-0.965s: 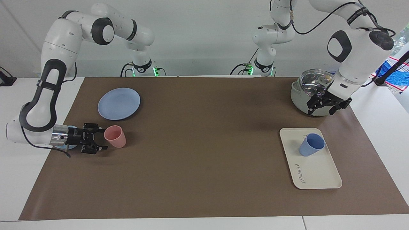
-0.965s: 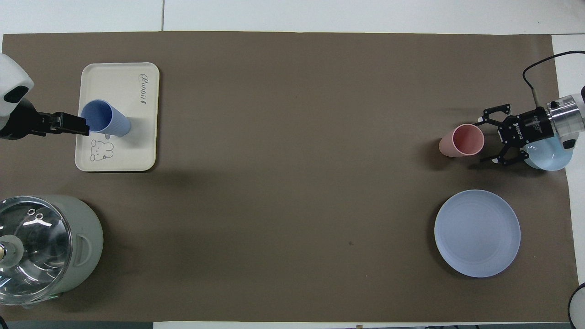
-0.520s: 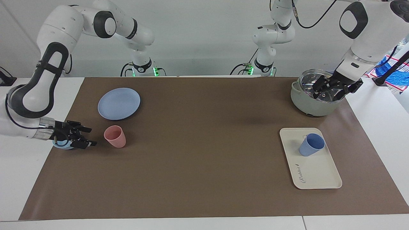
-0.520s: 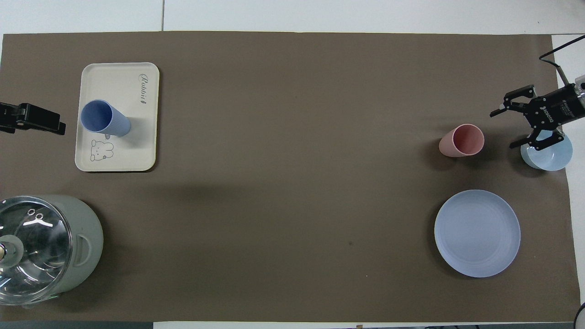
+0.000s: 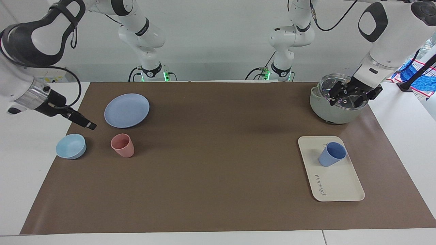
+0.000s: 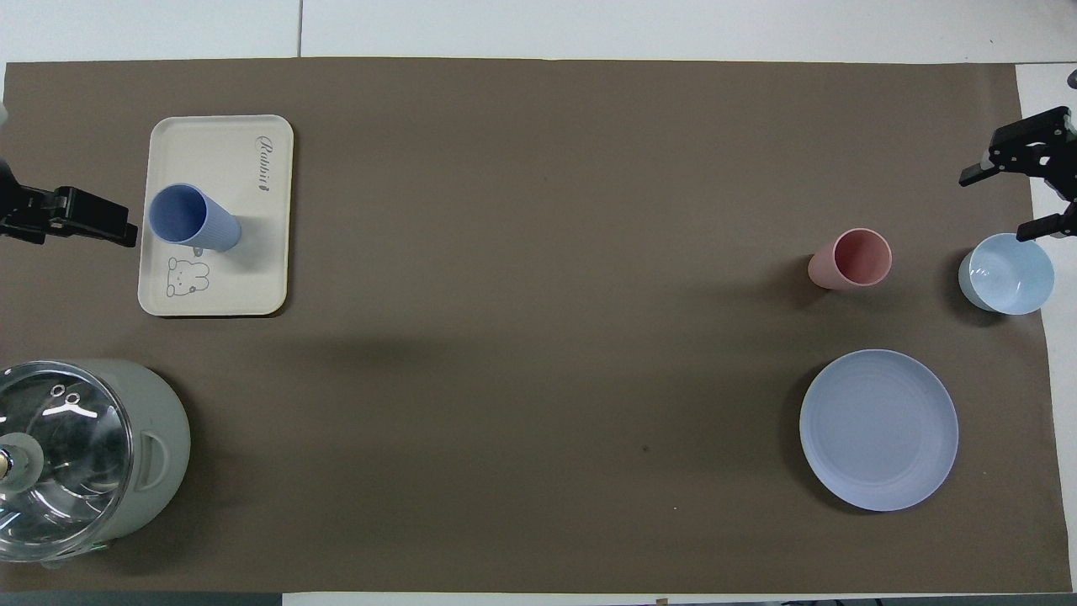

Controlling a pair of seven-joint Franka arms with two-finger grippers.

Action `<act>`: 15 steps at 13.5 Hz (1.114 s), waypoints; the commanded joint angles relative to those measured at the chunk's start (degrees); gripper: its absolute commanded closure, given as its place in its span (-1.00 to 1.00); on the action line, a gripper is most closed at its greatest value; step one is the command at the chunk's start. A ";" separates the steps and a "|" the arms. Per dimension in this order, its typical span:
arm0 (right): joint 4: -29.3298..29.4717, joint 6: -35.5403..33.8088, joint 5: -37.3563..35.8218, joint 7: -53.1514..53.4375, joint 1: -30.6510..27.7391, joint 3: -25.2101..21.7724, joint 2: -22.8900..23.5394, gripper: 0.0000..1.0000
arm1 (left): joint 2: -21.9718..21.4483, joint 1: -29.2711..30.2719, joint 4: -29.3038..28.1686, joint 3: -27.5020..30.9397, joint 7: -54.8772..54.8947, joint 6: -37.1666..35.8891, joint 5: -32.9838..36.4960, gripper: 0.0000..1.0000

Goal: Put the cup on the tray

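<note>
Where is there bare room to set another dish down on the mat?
The widest bare stretch lies mid-mat, between the pink tumbler and the tray. Crowded: the plate, tumbler and bowl cluster; the cup fills one tray end.

A white table (image 5: 211, 238) fills both views, and a brown mat (image 5: 218, 163) covers most of its top, leaving pale strips bare at 3, 6 and 9 o'clock in the facing view. A seam (image 6: 300, 29) splits the white surface at 12 o'clock in the overhead view. A plain white wall (image 5: 218, 41) runs across 12 o'clock in the facing view, evenly lit, with soft shadows on the mat. At 3 o'clock in that view, past the table's edge, hangs a blue cloth with red and white stripes (image 5: 420, 80) beside a black stand (image 5: 417, 76). Small green lights (image 5: 166, 75) glow at the wall's foot.
</note>
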 commanded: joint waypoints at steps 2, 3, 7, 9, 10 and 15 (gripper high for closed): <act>-2.46 -1.28 -9.53 -6.76 3.75 0.96 -7.06 -1.00 | 2.37 -0.33 5.93 0.14 -3.41 -3.51 -0.02 -1.00; -2.46 -2.33 -12.08 -8.59 5.68 0.96 -8.82 -1.00 | 1.76 -0.25 3.92 0.14 -5.95 -2.11 -0.01 -1.00; -3.25 -6.45 -14.13 -13.27 7.80 0.18 -12.88 -1.00 | 0.79 -0.33 3.20 0.14 -7.38 -1.57 -0.28 -1.00; -6.48 -6.99 -13.95 -12.66 11.66 -2.36 -16.20 -1.00 | 0.53 -0.33 3.20 0.05 -9.39 -2.01 -0.28 -1.00; -8.16 -6.82 -13.95 -12.74 13.07 -2.46 -17.27 -1.00 | 0.35 -0.33 3.11 0.05 -10.36 -1.92 -0.28 -1.00; -9.23 -4.98 -14.21 -12.74 14.23 -2.64 -18.07 -1.00 | -0.71 -1.03 1.09 0.14 -11.07 -1.39 -0.28 -1.00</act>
